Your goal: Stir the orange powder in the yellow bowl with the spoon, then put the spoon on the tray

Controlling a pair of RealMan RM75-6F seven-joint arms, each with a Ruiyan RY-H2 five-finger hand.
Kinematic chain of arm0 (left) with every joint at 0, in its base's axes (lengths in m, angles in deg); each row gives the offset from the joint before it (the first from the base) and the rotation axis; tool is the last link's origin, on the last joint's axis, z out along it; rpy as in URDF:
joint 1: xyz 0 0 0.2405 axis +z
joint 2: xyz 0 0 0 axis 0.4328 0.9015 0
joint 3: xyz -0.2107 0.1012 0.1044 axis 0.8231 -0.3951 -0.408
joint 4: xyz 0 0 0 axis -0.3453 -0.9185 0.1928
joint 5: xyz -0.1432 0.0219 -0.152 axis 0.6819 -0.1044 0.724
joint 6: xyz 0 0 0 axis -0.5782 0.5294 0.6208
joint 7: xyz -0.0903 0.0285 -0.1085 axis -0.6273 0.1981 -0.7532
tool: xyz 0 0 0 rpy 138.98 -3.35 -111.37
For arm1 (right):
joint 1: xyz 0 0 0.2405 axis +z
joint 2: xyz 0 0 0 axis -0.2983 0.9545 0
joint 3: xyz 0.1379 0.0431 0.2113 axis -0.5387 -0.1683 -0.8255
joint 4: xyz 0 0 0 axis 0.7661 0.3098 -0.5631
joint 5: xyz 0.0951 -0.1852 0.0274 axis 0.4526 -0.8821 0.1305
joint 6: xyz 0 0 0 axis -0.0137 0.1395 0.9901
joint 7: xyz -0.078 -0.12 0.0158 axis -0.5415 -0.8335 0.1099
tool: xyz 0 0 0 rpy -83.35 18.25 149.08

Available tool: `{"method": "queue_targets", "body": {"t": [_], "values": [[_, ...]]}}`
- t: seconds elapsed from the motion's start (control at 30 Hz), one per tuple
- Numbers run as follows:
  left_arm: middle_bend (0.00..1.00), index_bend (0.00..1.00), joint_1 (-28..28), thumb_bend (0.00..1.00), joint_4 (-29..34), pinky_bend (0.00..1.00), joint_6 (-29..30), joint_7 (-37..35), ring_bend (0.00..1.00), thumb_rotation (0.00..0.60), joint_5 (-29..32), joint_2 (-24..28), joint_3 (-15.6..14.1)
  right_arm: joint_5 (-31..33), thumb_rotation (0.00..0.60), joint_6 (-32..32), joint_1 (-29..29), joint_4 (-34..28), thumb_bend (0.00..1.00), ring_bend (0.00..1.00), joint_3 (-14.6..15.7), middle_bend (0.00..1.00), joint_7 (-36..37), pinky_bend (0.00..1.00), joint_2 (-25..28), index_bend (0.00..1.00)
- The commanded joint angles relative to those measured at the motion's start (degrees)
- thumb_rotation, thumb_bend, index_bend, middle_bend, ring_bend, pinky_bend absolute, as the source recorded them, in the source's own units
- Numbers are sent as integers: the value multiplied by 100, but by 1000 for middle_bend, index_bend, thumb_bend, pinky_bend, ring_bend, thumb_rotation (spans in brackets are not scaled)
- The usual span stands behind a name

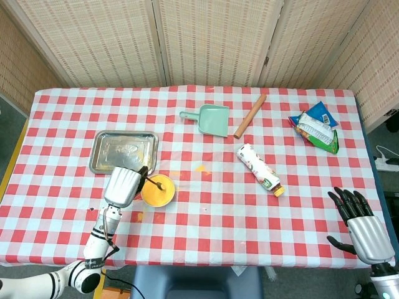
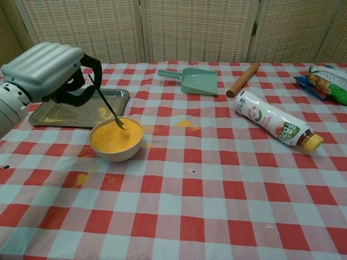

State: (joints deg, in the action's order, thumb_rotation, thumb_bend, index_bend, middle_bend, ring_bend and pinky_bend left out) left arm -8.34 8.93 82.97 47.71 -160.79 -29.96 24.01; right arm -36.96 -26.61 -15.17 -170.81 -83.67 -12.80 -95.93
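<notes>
left hand [image 2: 51, 73]: grasping the spoon [image 2: 111, 108], its tip dipped in the powder [image 2: 115, 135]
bowl [image 2: 116, 147]: just right of this hand
tray [image 2: 65, 115]: just beyond it, no spoon there yet
progress: likely mid-stir
right hand [image 1: 363, 229]: released, idle

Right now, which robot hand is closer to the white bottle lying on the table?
The right robot hand is somewhat nearer: it hovers open at the table's near right corner. The bottle lies right of centre. The left robot hand holds the spoon at the yellow bowl, on the left.
</notes>
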Motion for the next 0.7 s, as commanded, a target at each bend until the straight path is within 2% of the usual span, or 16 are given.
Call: {"method": "queue_targets", "body": {"t": [0.03, 0.4, 0.7], "values": [[1000, 863, -84, 519, -215, 1000, -40, -18, 1000, 600, 2, -123, 46, 29, 600, 23, 10, 1, 44, 0, -13, 0, -4, 0, -5, 0], [1000, 864, -103, 520, -663, 1000, -137, 15, 1000, 600, 27, -253, -84, 11, 600, 22, 4, -19, 43, 0, -1, 0, -58, 0, -18, 0], [1000, 864, 87, 524, -405, 1000, -43, 353, 1000, 600, -77, -32, -365, -72, 600, -49, -22, -22, 44, 0, 26, 0, -38, 0, -5, 0]]}}
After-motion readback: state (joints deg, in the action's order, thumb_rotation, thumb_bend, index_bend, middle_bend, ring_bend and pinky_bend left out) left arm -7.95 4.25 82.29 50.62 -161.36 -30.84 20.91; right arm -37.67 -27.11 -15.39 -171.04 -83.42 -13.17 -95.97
